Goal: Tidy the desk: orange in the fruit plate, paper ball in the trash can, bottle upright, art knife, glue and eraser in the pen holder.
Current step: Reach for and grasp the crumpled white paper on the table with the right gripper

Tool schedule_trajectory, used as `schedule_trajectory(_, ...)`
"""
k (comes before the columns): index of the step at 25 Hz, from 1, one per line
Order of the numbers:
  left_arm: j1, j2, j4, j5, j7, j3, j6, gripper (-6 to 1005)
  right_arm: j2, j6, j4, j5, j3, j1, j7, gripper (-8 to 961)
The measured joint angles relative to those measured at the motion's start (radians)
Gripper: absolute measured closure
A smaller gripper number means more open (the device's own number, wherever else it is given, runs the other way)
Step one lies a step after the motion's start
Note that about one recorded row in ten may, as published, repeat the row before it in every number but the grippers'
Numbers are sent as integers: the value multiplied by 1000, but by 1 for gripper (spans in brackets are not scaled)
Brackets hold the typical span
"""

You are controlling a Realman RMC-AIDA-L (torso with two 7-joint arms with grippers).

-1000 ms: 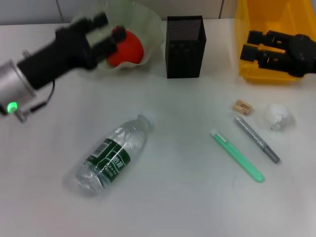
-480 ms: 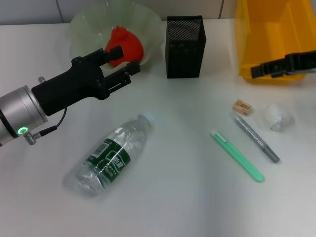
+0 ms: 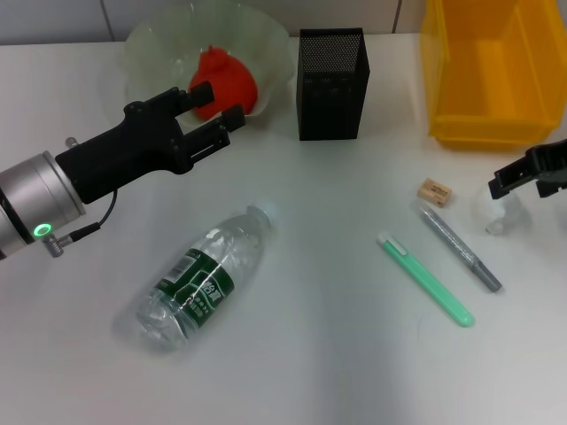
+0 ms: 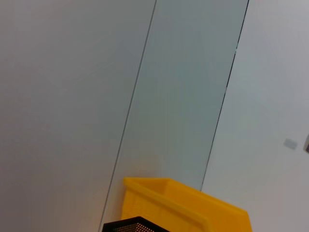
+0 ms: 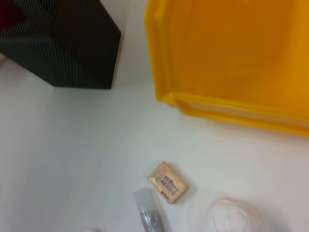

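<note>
The orange (image 3: 227,78) lies in the pale-green fruit plate (image 3: 159,37). My left gripper (image 3: 217,104) stands open just in front of the plate, holding nothing. The bottle (image 3: 199,279) lies on its side at centre left. The eraser (image 3: 435,191) (image 5: 167,181), a grey pen-shaped glue (image 3: 461,248) and a slim green art knife (image 3: 425,279) lie on the right. My right gripper (image 3: 530,173) hangs over the paper ball (image 3: 507,215) (image 5: 231,217), partly covering it. The pen holder (image 3: 332,84) and the yellow trash can (image 3: 487,71) stand at the back.
The white desk stretches bare between the bottle and the art knife. The right wrist view shows the trash can (image 5: 231,63) and the pen holder (image 5: 63,48) standing close together. Beyond the desk in the left wrist view is a plain wall.
My left gripper has drawn back from the fruit plate toward me. My right arm has come from over the trash can down to the paper ball.
</note>
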Motion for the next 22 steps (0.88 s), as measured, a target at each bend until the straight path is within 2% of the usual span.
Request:
schedule_trajectory(11,-24,0,-3,0,-6,10,-43,372,-1,57,107,-115,-4,53,22,195)
schedule_trajectory(22,-28,0,-3,0,-9,10,-58,373,-7,170,267,-123,-4,129,6,194)
